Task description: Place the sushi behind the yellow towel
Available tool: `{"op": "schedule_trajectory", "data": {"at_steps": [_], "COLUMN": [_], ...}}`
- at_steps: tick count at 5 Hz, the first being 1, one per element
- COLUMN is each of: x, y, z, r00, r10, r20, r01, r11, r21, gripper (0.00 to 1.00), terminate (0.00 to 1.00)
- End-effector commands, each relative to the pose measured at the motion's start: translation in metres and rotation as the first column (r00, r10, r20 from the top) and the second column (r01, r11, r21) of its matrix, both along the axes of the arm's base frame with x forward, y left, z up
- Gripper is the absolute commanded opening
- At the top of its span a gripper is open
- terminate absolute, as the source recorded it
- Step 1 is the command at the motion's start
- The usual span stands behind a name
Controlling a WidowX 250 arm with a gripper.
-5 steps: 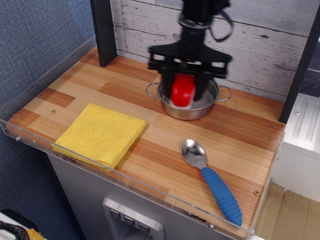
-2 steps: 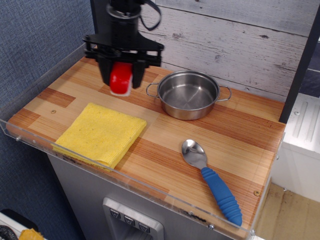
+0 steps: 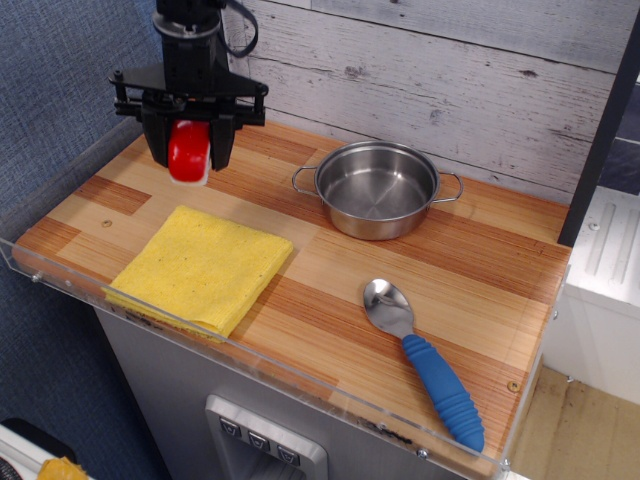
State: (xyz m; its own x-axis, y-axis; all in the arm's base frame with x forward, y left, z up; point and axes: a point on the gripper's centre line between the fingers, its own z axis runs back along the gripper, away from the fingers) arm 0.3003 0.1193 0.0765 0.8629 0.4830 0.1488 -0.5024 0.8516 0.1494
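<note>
The sushi (image 3: 189,151) is a glossy red rounded piece with a white base. My gripper (image 3: 189,160) is shut on it and holds it in the air over the back left part of the wooden table, above and behind the yellow towel (image 3: 203,265). The towel is a folded square cloth lying flat near the table's front left edge.
A steel pot (image 3: 377,188) with two handles stands at the back middle and holds nothing. A spoon (image 3: 425,362) with a blue handle lies front right. A clear plastic rim (image 3: 250,355) lines the table's front and left edges. A dark post (image 3: 205,100) stands behind my gripper.
My gripper has carried the sushi from over the steel pot leftwards across the table to above the spot behind the yellow towel. The pot, spoon and towel have not moved.
</note>
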Motion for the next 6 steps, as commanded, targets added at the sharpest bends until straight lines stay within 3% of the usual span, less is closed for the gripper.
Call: {"op": "schedule_trajectory", "data": {"at_steps": [1,2,3,5,6], "x": [0.025,0.031,0.038,0.042,0.041], "y": [0.019,0.027,0.034,0.036,0.038], "z": [-0.014,-0.026,-0.037,-0.044,-0.044], "r00": [0.996,0.998,0.994,0.99,0.987], "r10": [0.036,0.032,0.059,0.094,0.114], "r20": [0.078,0.056,0.089,0.102,0.117], "r01": [-0.038,-0.033,-0.06,-0.095,-0.115], "r11": [0.999,0.999,0.998,0.995,0.993], "r21": [0.025,0.014,0.005,0.004,0.001], "gripper": [0.0,0.0,0.0,0.0,1.0], "terminate": [0.0,0.0,0.0,0.0,0.0]}}
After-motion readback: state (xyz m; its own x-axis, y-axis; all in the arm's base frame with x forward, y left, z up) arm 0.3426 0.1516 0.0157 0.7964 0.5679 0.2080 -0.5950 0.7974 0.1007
